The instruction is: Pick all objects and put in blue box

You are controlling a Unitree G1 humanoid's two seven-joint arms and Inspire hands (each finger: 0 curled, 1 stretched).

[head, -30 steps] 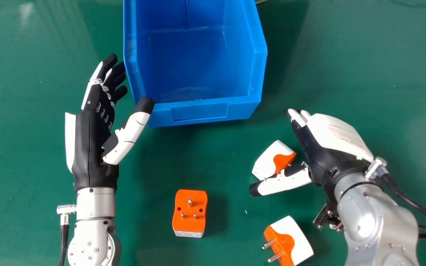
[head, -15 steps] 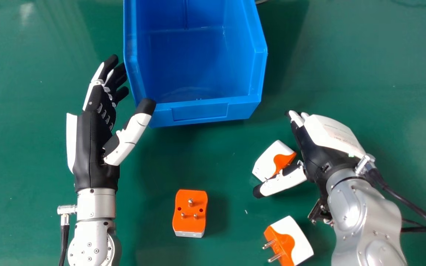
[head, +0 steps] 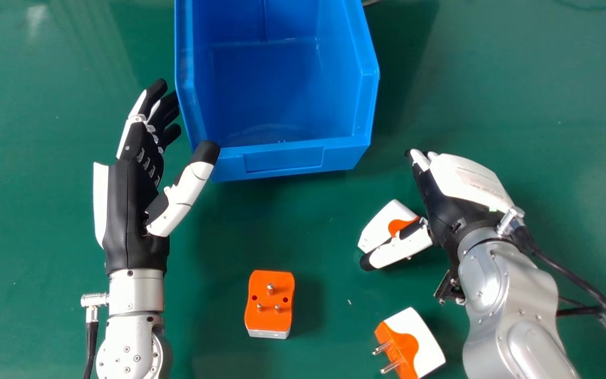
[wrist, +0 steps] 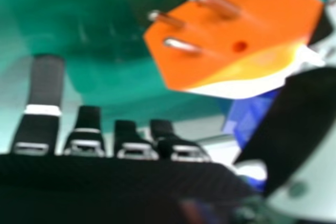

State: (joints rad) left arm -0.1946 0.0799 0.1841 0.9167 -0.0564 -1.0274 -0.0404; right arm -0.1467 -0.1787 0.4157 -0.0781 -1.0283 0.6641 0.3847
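We have our left hand [head: 129, 210] relaxed beside the blue box [head: 284, 159] and our right hand [head: 442, 208] released by one adapter [head: 379, 226], two more adapters [head: 269, 305] lying nearer us on the table [head: 34, 237].

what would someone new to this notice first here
The big open blue plastic box at the head view's top middle. Then three orange-and-white plug adapters: one pins-up at bottom middle, one pins sideways lower right, one by the black-and-white right hand.
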